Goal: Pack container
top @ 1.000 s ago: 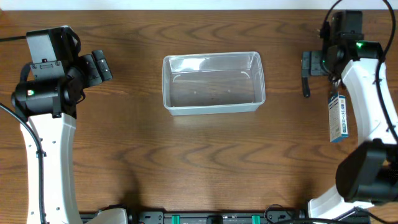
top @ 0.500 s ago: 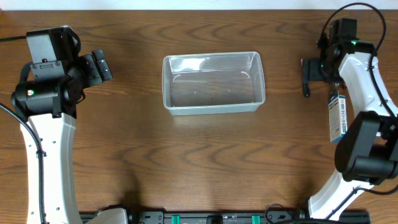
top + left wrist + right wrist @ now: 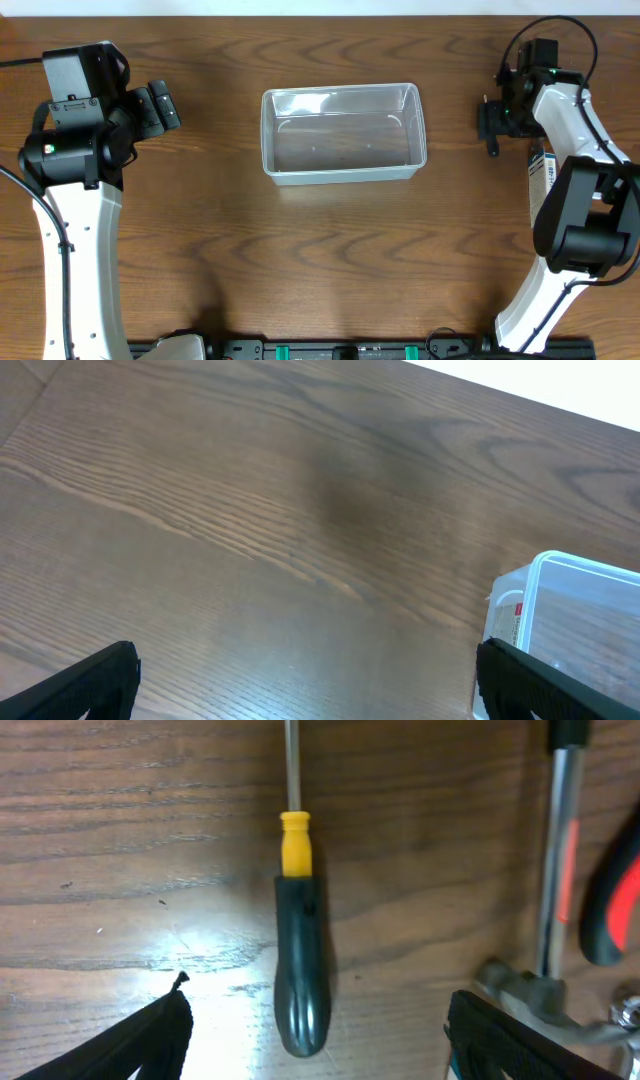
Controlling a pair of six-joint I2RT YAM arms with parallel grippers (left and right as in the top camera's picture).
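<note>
On dark wood-grain table [image 3: 330,260], clear container [image 3: 345,173].

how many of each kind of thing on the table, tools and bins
clear container: 1
screwdriver: 1
hammer: 1
red-and-black handled tool, cut off at the frame edge: 1
total: 4

Clear, glossy plastic container [image 3: 342,175] on a matt, wood-grain table [image 3: 320,260].

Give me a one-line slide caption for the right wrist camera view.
Open right gripper poised over a black-handled, yellow-collared screwdriver on the wooden table, hammer beside it.
</note>
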